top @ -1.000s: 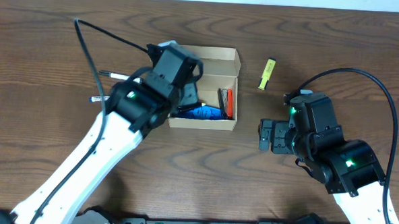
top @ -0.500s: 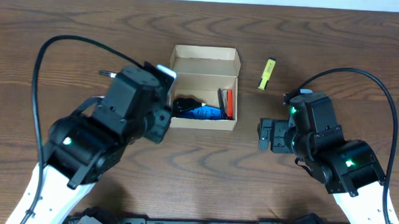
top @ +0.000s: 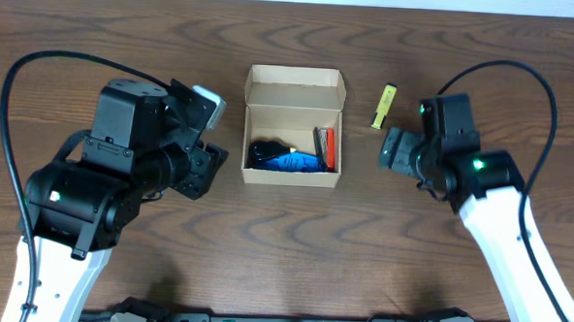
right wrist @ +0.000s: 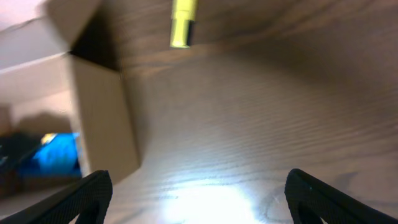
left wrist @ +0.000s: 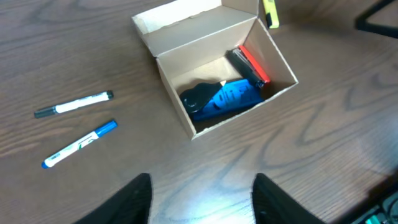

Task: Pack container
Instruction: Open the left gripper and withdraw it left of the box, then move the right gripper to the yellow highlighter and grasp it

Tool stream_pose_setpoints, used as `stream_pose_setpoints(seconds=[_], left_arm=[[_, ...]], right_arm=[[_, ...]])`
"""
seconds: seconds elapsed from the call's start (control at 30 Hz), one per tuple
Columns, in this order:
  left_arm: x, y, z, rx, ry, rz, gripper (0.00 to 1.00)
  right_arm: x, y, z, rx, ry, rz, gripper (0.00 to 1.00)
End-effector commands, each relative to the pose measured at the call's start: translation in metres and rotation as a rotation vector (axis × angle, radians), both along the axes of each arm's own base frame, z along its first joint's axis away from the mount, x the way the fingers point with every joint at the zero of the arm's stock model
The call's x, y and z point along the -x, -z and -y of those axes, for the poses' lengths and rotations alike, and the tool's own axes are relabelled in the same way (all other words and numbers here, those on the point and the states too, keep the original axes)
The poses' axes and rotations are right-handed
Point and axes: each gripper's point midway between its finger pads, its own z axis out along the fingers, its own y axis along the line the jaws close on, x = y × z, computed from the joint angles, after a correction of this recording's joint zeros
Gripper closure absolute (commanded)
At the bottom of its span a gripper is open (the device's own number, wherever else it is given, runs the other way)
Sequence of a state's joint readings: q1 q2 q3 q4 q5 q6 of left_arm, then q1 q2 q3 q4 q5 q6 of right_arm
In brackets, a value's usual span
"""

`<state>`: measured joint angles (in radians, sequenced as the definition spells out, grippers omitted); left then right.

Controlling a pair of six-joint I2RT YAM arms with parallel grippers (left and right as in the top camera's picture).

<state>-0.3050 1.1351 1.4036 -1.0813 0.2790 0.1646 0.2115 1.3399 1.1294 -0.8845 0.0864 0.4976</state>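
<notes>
The container [top: 291,173], a tan cardboard box, stands open at mid-table with its flap lid folded back. It holds a blue and black item [top: 285,159] and a red and black item [top: 326,146]. My left gripper [top: 205,165] is open and empty, just left of the box. In the left wrist view it [left wrist: 202,202] hangs over bare table in front of the box [left wrist: 186,124]. My right gripper [top: 392,148] is open and empty, right of the box, below a yellow highlighter [top: 384,106]. The right wrist view shows the gripper [right wrist: 199,199], the box wall [right wrist: 102,118] and the highlighter [right wrist: 183,22].
In the left wrist view, a white pen with a black cap [left wrist: 74,104] and a white pen with a blue cap [left wrist: 79,143] lie on the wood table left of the box. My left arm hides them in the overhead view. Cables arc over both arms.
My left gripper has moved left, away from above the box. My right gripper has moved up the table, nearer the yellow highlighter.
</notes>
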Motion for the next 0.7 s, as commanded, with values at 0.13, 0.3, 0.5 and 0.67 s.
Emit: stream_pose_setpoints(seconds=[0.13,0.3,0.5,0.67], left_arm=[[0.001,-0.006,0.003,0.011,0.044,0.025,0.42],[0.001,-0.006,0.004,0.016,0.047,0.025,0.38],[0.003,-0.007,0.008,0.034,0.062,0.018,0.38],[0.004,-0.006,0.007,0.033,0.062,0.015,0.37]], right_arm=[[-0.066,0.008,0.010,-0.001,0.096,-0.007,0.08],[-0.106,0.031,0.003,0.012,0.095,-0.068,0.08],[-0.144,0.061,-0.003,0.024,0.095,-0.119,0.10],[-0.167,0.088,-0.002,0.063,0.098,-0.162,0.12]])
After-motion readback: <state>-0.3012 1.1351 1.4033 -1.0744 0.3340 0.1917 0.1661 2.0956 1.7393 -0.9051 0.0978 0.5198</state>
